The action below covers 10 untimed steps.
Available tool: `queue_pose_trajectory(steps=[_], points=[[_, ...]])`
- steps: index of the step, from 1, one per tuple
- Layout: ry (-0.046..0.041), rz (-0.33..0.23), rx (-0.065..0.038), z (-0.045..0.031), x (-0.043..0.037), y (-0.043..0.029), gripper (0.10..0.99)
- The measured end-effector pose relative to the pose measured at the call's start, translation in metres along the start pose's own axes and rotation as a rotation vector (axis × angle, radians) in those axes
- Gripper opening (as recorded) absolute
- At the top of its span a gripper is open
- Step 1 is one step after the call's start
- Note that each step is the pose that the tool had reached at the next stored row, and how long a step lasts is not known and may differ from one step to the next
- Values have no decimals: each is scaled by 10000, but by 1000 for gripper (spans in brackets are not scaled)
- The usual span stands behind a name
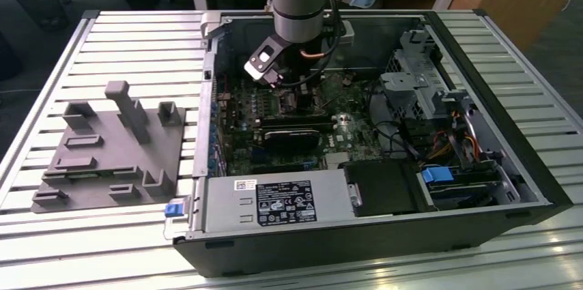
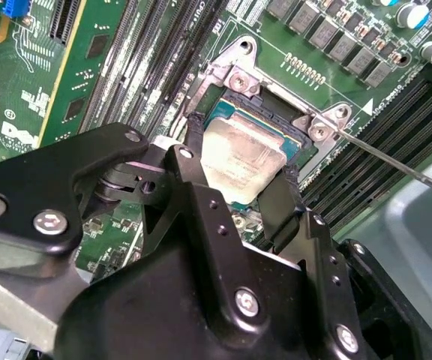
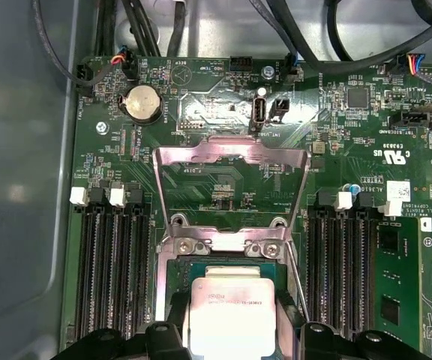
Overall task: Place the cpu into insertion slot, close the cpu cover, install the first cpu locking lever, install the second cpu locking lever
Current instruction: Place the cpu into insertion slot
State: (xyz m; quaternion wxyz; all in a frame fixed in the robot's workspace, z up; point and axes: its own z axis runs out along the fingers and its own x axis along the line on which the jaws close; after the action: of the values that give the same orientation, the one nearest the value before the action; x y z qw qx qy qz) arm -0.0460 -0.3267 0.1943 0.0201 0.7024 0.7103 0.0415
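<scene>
Grips the cpu by two sides between the black fingers, right at the insertion slot in the green board. Just past the slot, has the cpu cover flipped open and lying back, short of the round battery.

Silver cpu sits over the insertion slot, silvery cpu cover frame swung open

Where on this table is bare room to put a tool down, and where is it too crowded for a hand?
Bare table slats lie around the grey fixture and along the computer case on the exterior view's right. Inside the case it is crowded: the gripper holds the cpu at the insertion slot, between memory slots.
</scene>
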Motion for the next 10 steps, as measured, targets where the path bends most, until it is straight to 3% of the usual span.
queue_pose_trajectory(steps=[8,9,10], points=[[3,0,-1,2,1,0,553],[3,1,-1,2,1,0,616],[3,1,-2,3,2,0,616]])
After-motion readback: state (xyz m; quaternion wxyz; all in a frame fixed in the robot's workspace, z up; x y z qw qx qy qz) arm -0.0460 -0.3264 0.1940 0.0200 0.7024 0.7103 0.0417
